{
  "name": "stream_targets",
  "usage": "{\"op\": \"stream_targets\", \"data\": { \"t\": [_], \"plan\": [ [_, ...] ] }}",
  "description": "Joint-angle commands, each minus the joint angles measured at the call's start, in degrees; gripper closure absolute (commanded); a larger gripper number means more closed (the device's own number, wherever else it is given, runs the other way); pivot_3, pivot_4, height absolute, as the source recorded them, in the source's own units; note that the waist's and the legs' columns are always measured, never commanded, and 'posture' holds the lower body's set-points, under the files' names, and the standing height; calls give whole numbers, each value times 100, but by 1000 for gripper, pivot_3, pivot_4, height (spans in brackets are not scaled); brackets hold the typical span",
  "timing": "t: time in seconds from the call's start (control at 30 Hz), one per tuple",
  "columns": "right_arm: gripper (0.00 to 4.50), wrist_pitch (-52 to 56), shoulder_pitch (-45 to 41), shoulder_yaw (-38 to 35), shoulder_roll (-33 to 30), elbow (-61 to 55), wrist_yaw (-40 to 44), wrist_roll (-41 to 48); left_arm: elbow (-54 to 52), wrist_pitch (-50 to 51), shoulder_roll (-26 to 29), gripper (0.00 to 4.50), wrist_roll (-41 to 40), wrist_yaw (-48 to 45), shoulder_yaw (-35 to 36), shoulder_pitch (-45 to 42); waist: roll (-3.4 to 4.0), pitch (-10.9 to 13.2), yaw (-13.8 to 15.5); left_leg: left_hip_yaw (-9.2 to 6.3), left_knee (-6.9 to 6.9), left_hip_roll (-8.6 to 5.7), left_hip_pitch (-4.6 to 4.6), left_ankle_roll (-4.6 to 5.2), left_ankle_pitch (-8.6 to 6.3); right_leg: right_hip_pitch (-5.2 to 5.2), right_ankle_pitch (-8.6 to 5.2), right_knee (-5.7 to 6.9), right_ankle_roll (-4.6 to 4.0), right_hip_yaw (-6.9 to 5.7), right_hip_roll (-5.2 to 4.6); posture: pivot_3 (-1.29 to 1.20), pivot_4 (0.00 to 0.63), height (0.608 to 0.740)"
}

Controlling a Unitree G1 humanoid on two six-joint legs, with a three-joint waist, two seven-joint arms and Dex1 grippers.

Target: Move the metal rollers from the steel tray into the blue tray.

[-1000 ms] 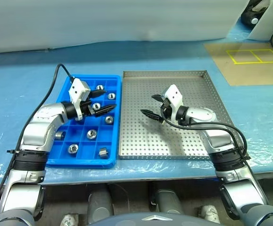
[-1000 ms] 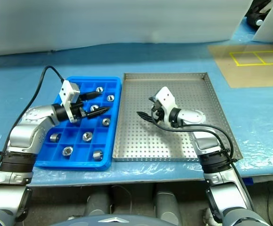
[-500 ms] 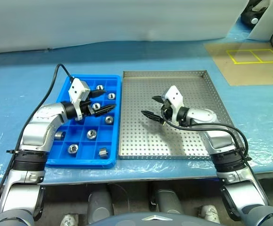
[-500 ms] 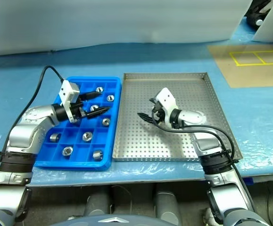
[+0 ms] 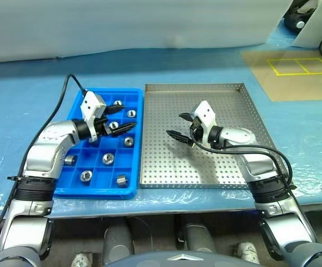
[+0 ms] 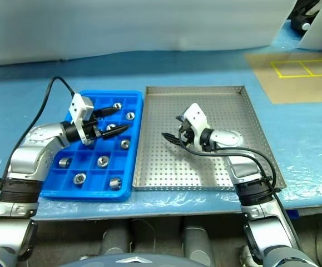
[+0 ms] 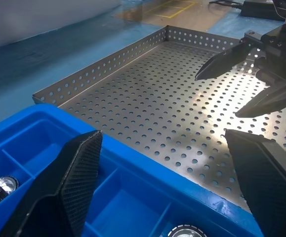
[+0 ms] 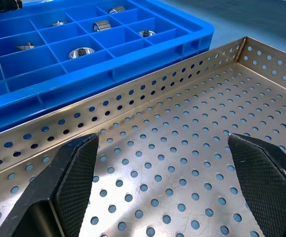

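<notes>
Metal rollers (image 5: 108,158): in blue tray (image 5: 79,192) compartments | steel tray (image 5: 227,111): beside it on table (image 5: 16,100) | left claw (image 5: 120,117): spread wide, empty, above blue tray | right claw (image 5: 178,126): spread wide, empty, above steel tray

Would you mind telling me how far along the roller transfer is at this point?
It looks finished: the steel tray has no rollers on its floor, and the metal rollers sit in compartments of the blue tray. Nothing is in hand: the left gripper over the blue tray and the right gripper over the steel tray are both open and empty. Nothing visibly remains.
</notes>
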Motion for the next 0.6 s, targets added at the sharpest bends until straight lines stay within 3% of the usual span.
{"op": "stream_targets", "data": {
  "t": [0.03, 0.6],
  "plan": [
    [167, -91, -91, -103, -20, -111, -3, 51, -80, -51, 102, 255, -70, -40, 157, -90, 0, 0, -1, 0, 0, 0, 0, 0, 0, 0, 0, 0, 0, 0, 0, -153, 150, 740],
    [167, 91, 228, -214, -146, -485, -88, 133, 275, -110, 2, 255, -19, -210, 21, -352, 0, 0, -37, 0, 1, 0, 1, 0, 0, 0, 0, 1, 0, 1, 1, -231, 150, 740]
  ]
}}
